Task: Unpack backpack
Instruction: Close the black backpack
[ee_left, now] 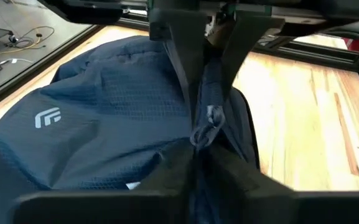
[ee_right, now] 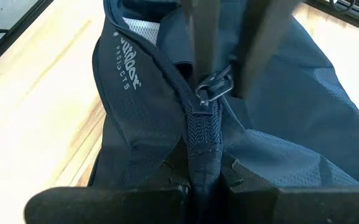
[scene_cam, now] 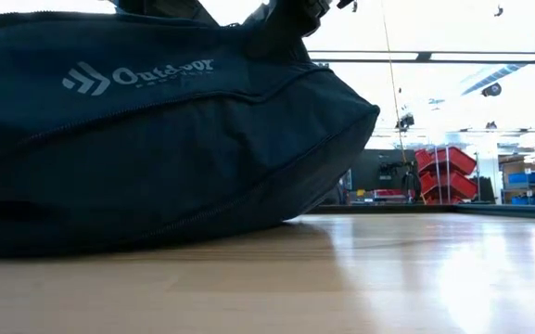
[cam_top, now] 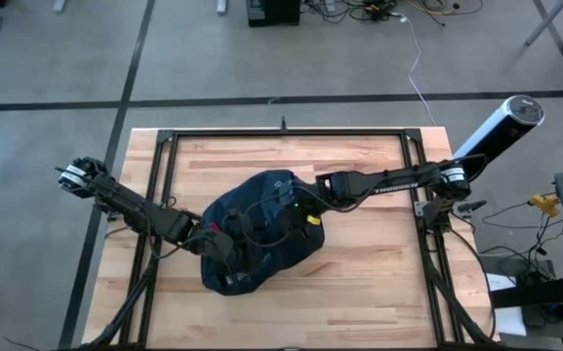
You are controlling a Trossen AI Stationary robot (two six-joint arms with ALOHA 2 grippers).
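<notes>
Backpack [cam_top: 257, 234] mid-table, right jaw clamped on fabric, left jaw still closing; metal zip pull [ee_right: 211, 87] only in wrist views.

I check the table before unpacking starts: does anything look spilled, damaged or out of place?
Nothing stands out. The backpack lies slumped on the wooden table with nothing spilled beside it. The left pincer is still closing and the right pincer is shut on its fabric.

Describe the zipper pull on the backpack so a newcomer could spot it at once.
On the wooden table lies one big dark navy backpack, with both grippers down on it. Follow its zipper track along the ridge of fabric to the small silver metal zipper pull. It is the only shiny metal piece against the dark cloth.
</notes>
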